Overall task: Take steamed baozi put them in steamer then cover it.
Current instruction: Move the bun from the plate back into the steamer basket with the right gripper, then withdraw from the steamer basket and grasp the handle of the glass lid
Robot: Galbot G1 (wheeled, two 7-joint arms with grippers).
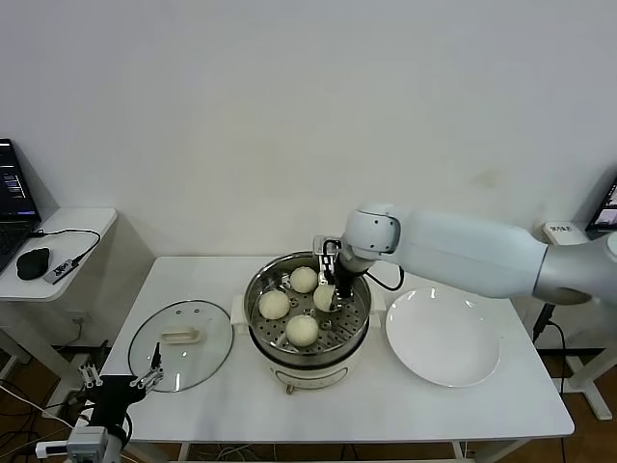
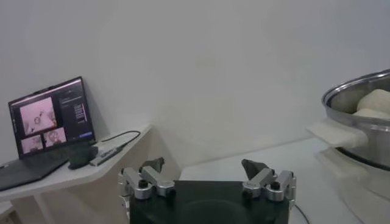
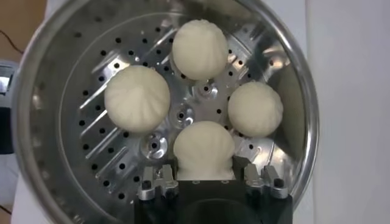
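Observation:
The steel steamer (image 1: 258, 289) stands mid-table, uncovered. My right gripper (image 1: 333, 294) reaches down into it and is shut on a cream-white baozi (image 3: 203, 149), whose base is pinched between the fingers (image 3: 163, 178) just over the perforated tray (image 3: 91, 140). Three other baozi (image 3: 199, 49) (image 3: 136, 98) (image 3: 255, 108) rest on that tray. The glass cover (image 1: 181, 344) lies flat on the table, left of the steamer. My left gripper (image 1: 120, 378) hangs open and empty low at the table's front-left corner, near the cover's edge.
A white plate (image 1: 443, 338) with nothing on it sits right of the steamer. A side desk with a laptop (image 2: 52, 115) and mouse (image 1: 33, 260) stands at the far left. The steamer's cream handle (image 2: 338, 134) shows in the left wrist view.

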